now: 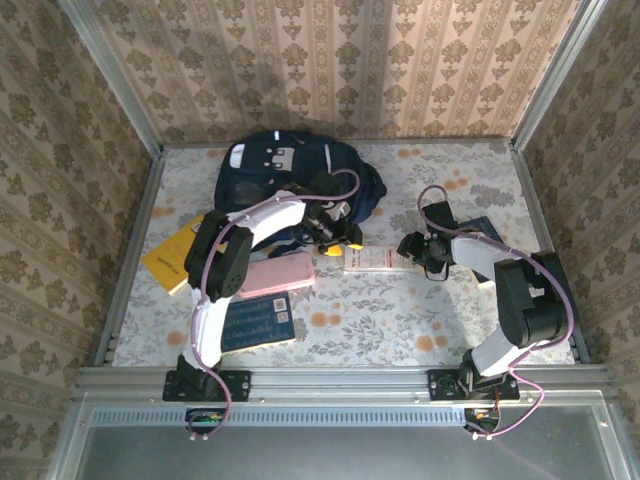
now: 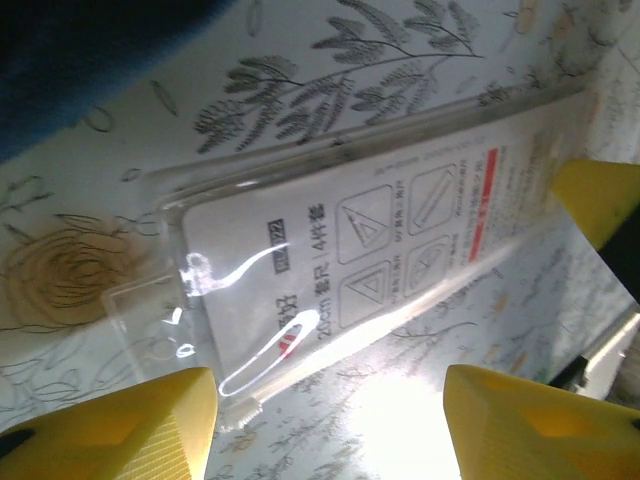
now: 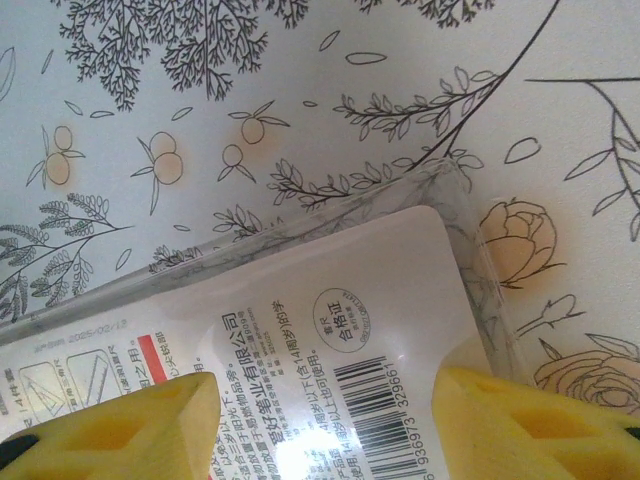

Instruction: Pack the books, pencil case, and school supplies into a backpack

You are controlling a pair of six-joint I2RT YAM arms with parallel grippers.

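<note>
Our left tool (image 2: pixel 325 385) stands open, yellow fingers (image 2: pixel 110 430) astride one end of the white printed strip pack (image 2: pixel 400 230); our right tool (image 3: pixel 325 395), open too, straddles the barcode end. The pack lies flat on the floral surface (image 1: pixel 400 330), just beside the navy backpack (image 1: pixel 290 165).

Lab test booth dressed up like a home

Damask-papered panels (image 1: pixel 330 60) close the space in at 9, 12 and 3 o'clock, joined by bare aluminium posts (image 1: pixel 556 70). A floral cloth (image 1: pixel 380 320) spreads across the middle. Two robot arm bases (image 1: pixel 205 384) are bolted to a metal rail (image 1: pixel 340 377) at 6 o'clock.
</note>
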